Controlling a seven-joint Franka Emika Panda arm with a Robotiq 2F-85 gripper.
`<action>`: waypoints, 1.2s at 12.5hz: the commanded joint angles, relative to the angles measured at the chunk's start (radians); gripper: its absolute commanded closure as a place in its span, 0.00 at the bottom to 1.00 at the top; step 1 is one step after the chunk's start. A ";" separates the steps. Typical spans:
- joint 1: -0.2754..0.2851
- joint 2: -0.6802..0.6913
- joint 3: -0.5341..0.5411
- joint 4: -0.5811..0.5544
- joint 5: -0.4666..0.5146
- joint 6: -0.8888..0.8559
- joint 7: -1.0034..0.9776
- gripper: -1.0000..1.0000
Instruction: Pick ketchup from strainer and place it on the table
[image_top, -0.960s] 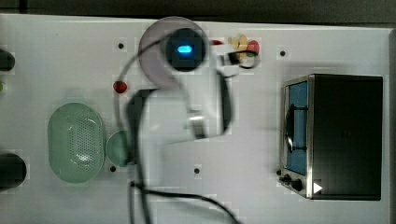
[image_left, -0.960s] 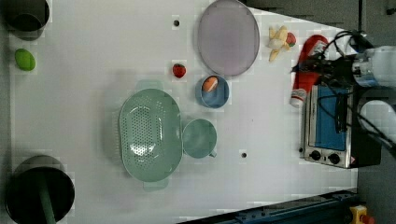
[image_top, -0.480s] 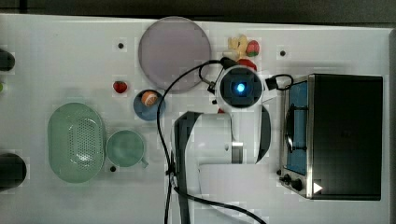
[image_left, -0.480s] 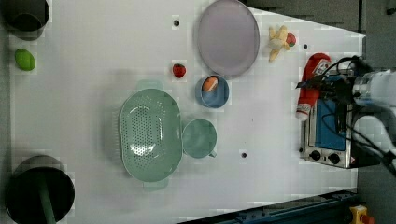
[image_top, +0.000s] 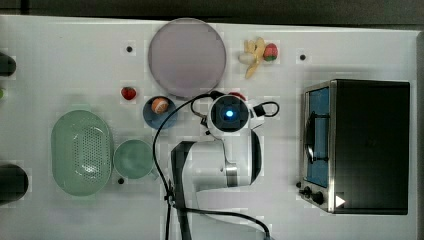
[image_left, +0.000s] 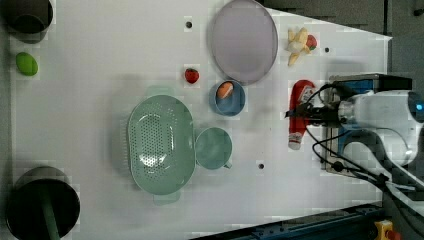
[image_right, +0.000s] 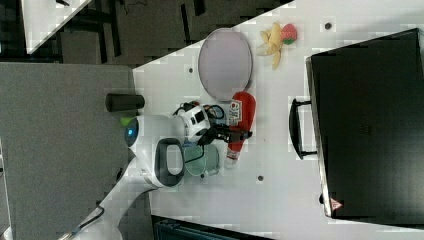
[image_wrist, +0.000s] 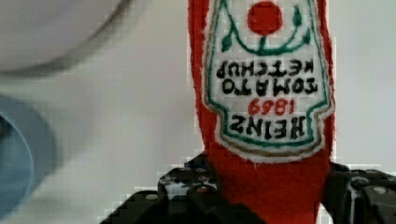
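White table (image_left: 100, 100): toaster oven (image_top: 367, 145) beside gripped ketchup (image_left: 299, 107)

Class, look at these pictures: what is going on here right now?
The robot arm's gripper is clamped on the ketchup bottle. The pale green strainer holds nothing, and the bottle is over the white table between the blue bowl and the toaster oven.

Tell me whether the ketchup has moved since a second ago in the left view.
Yes. The ketchup, held in the gripper, has shifted toward the left view's left, away from the toaster oven and nearer the blue bowl.
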 joint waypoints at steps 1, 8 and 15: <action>0.001 0.031 -0.002 -0.009 -0.005 0.038 -0.035 0.27; 0.001 -0.054 0.005 0.068 0.002 0.016 -0.011 0.00; 0.002 -0.189 0.013 0.402 0.234 -0.427 0.130 0.00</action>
